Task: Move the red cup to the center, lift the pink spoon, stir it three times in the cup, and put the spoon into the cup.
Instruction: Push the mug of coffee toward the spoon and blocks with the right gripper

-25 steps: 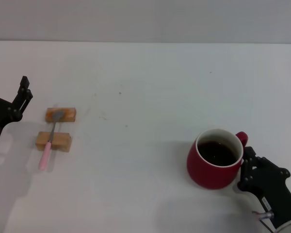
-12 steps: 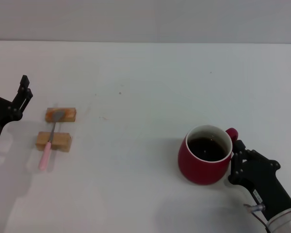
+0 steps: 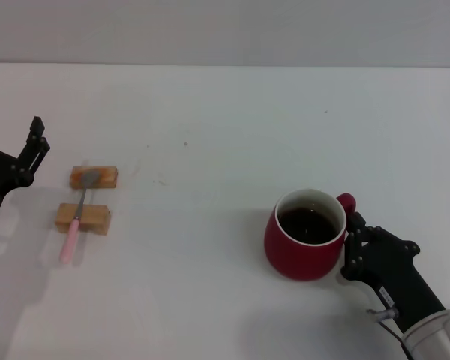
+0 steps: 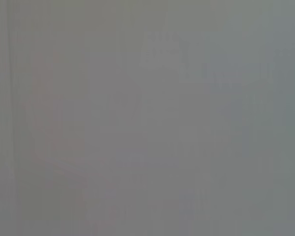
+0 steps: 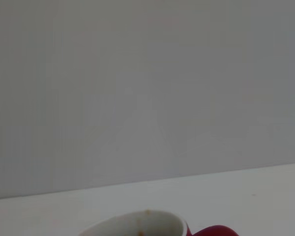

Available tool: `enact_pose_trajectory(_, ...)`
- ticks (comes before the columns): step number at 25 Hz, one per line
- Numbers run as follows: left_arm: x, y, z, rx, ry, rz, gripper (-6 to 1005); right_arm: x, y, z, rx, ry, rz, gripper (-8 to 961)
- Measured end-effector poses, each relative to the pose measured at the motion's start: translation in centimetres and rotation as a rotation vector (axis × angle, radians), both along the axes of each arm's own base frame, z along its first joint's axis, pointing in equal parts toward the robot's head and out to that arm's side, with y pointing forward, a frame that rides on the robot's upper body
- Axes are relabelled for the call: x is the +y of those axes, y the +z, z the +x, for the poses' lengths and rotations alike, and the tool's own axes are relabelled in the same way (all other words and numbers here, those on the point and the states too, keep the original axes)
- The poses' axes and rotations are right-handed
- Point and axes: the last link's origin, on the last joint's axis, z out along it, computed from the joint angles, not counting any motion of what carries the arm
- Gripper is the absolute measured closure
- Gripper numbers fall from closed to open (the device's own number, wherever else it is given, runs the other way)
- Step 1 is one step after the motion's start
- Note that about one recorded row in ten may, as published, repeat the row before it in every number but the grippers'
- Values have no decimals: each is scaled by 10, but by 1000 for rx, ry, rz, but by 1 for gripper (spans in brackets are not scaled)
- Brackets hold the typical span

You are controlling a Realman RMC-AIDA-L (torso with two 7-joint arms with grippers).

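Left gripper point(image 3: 36, 142): parked at the worktop's left edge, just left of the blocks; fingers up and wide open, holding nothing.

Spoon point(image 3: 76, 217): near the left edge, laid across two wooden blocks point(image 3: 83, 217); grey bowl on the far block, pink handle hanging past the near block toward the front edge. Untouched.

Worktop point(image 3: 210, 135): white and bare through the middle, where the cup belongs.

Cup point(image 3: 306, 234): upright toward the front right corner, right of centre; dark liquid well below the rim, handle on its right side. Rim and top of the handle just visible in the right wrist view point(image 5: 137, 223).

Right gripper point(image 3: 352, 247): at the front right corner, pressed up against the cup's handle side. Cannot tell whether the fingers pinch the handle or only bear on the wall; the cup hides the contact.

Step in hand: most likely shifting the cup leftward to the centre.

Doing it well: slow, level travel, no jerks, since the liquid could slop over. Keep the base flat on the worktop or only barely raised; no tilt toward the handle. Stop in the open middle, well short of the blocks, leaving room for the left arm to bring the spoon over. Draw straight back, without dragging the handle round.
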Motion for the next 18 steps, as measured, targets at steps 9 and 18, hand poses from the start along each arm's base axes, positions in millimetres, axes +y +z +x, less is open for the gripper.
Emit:
enact_pose_trajectory(9,-2,0,-1,-1,4,0,158,7,-2,-4,-6,20,-13,954)
enact_pose_trajectory(18,-1,-1,1,-1,-4,-2,158,14,-3,-8,-13,40,-24,954)
